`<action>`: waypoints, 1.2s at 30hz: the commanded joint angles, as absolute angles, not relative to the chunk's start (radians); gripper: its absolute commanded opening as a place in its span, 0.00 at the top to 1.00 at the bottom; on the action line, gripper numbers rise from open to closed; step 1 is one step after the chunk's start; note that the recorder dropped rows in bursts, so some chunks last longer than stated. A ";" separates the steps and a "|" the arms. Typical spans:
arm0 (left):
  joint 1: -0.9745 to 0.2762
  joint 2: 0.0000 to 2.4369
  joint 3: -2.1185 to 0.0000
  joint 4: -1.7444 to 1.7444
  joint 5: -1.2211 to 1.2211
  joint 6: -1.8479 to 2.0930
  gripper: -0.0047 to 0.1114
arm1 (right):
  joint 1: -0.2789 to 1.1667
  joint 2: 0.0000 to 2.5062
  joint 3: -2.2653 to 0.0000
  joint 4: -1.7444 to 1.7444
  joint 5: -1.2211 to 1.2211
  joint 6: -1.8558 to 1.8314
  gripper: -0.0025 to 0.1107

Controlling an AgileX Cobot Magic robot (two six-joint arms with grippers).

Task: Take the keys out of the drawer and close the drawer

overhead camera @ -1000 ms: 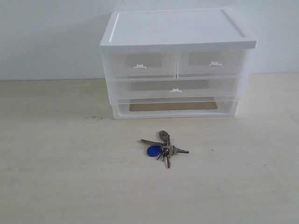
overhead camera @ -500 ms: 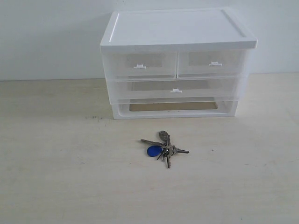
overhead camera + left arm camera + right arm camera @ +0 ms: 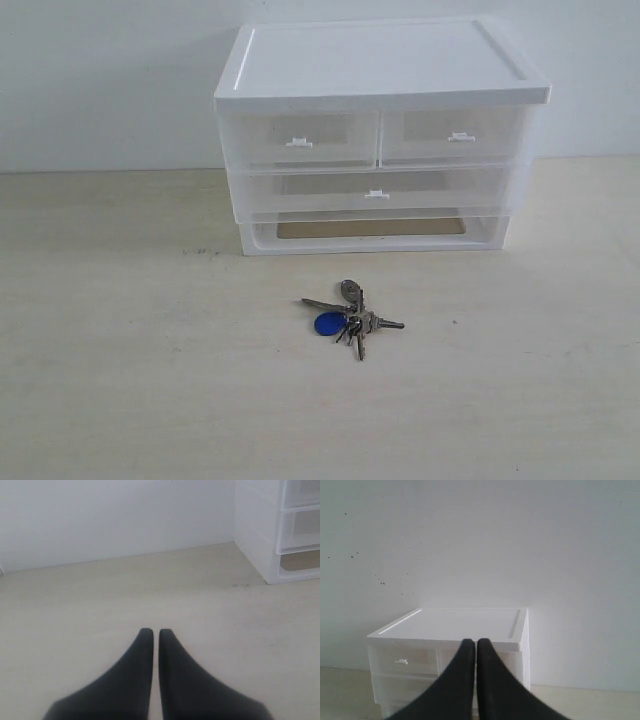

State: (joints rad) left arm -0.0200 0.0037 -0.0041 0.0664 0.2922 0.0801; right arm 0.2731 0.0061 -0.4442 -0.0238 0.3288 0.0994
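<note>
The keys (image 3: 351, 316), silver with a round blue fob, lie on the table in front of the white-topped cabinet (image 3: 380, 65). The drawer (image 3: 455, 135), the upper right small one with a white tab handle, sits flush with the cabinet front. Neither gripper shows in the exterior view. My left gripper (image 3: 156, 632) is shut with nothing held, low over bare table to the left of the cabinet (image 3: 260, 555). My right gripper (image 3: 476, 642) is shut and empty, facing the cabinet (image 3: 455, 625) from a distance; its fingers hide the right drawer in that view.
The cabinet also has an upper left small drawer (image 3: 300, 140), a full-width drawer (image 3: 375, 190) beneath, and an open bottom slot (image 3: 370, 228). A white wall stands close behind it. Pale wooden tabletop (image 3: 120, 350) spreads on all sides of the keys.
</note>
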 commanded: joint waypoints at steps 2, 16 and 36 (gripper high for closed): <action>-0.016 0.000 0.000 0.071 0.289 0.070 0.92 | 0.174 0.000 -0.427 -0.040 0.330 0.093 0.98; -0.016 0.000 0.000 0.071 0.289 0.068 0.92 | -0.020 0.000 -0.072 -0.040 0.044 0.097 0.98; -0.016 0.000 0.000 0.071 0.289 0.068 0.92 | -0.020 0.000 0.000 -0.055 0.330 0.033 0.98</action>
State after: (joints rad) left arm -0.0200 0.0037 -0.0041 0.0664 0.2922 0.0801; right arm -0.0152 0.0061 0.0005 -0.0556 0.3302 0.0287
